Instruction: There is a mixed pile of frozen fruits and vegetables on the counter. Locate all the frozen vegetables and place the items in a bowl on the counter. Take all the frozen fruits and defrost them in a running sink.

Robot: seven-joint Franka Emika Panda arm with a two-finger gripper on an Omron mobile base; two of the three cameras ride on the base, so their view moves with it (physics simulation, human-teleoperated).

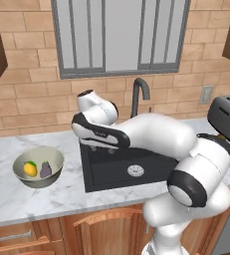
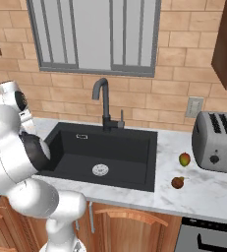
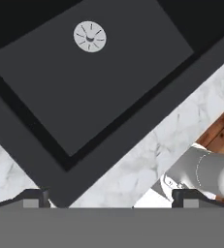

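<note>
**Vegetables bowled, fruits waiting past the sink**

The pincer (image 3: 111, 196) hangs released and empty over the sink (image 2: 80, 162), its two tips spread wide with nothing between them, above the basin's near rim rather than its drain (image 3: 89, 36). Left of the sink, the bowl (image 1: 54, 172) sits on the marble surface (image 1: 7, 199) and holds both frozen vegetables: the yellow-orange piece (image 1: 30, 169) and the purple-grey lump (image 1: 46, 170), side by side. Right of the sink, near the toaster (image 2: 218, 142), lie the two frozen fruits: the red-yellow-green oval (image 2: 184, 159) and, nearer the surface's front edge, the red-brown ball (image 2: 178, 182). They lie apart from each other.

The step in hand looks like fetching a fruit. Done well, the arm would swing across the sink, descend straight over one fruit with the tips straddling it, and close gently, since round pieces may roll. No water can be made out running from the tap (image 2: 103, 101).
</note>
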